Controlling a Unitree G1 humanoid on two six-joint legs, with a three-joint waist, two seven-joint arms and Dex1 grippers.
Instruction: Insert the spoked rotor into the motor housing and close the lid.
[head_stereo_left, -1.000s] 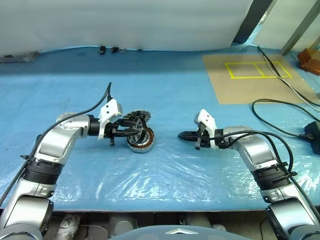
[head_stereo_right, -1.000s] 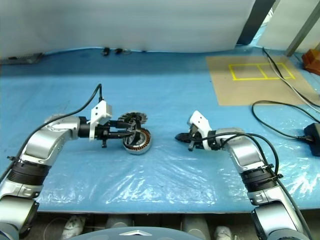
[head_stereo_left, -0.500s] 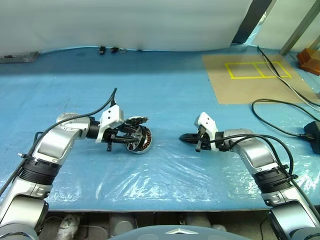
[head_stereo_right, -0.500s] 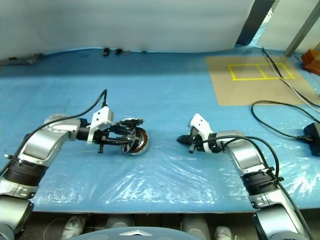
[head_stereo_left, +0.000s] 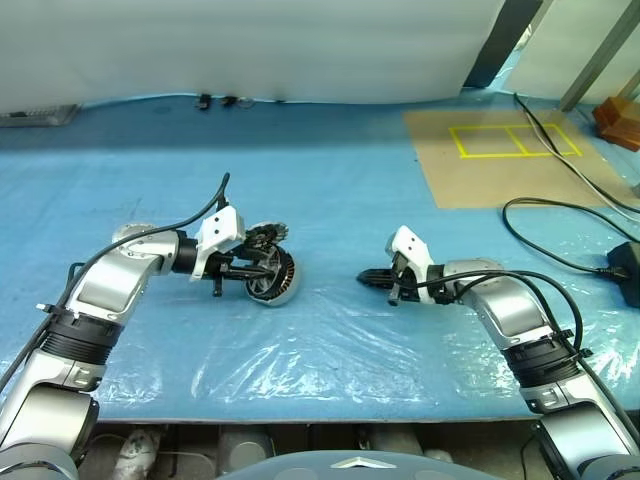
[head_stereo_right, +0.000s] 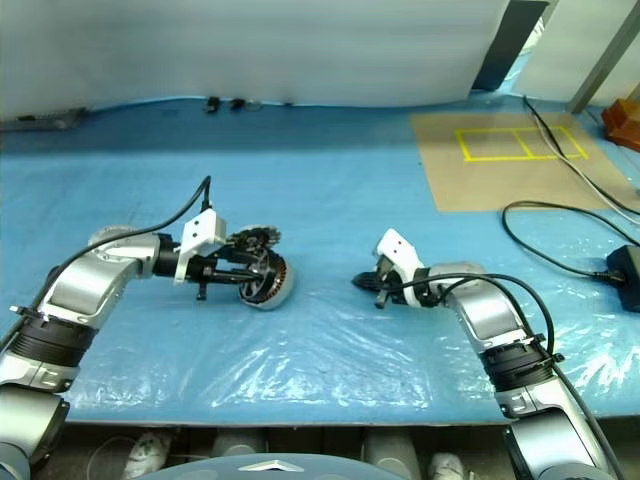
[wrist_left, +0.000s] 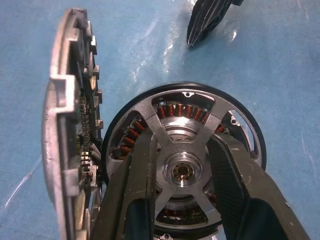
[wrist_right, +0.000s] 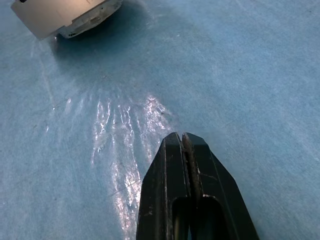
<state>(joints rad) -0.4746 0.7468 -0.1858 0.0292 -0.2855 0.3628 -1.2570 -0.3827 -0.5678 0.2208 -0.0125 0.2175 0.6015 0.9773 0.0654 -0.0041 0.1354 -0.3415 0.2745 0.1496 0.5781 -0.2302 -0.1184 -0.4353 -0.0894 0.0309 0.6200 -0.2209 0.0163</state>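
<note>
The motor housing (head_stereo_left: 277, 280) hangs tipped from my left gripper above the blue sheet, left of centre. The spoked rotor (wrist_left: 187, 106) sits inside it, over the copper windings (wrist_left: 131, 136). My left gripper (head_stereo_left: 258, 273) is shut on the rotor, its fingers (wrist_left: 134, 200) reaching between the spokes on either side of the hub (wrist_left: 182, 171). The toothed lid (wrist_left: 64, 150) stands open at the housing's rim, seen edge-on. My right gripper (head_stereo_left: 366, 277) is shut and holds nothing, hovering low over the sheet a short way right of the housing (wrist_right: 65, 17).
A brown board (head_stereo_left: 500, 150) with yellow taped squares lies at the back right. Black cables (head_stereo_left: 570, 215) run along the right side. Wrinkled clear film (head_stereo_left: 330, 350) covers the sheet near the front edge.
The housing has shifted only slightly with my left gripper. My right gripper has stayed in place, shut.
</note>
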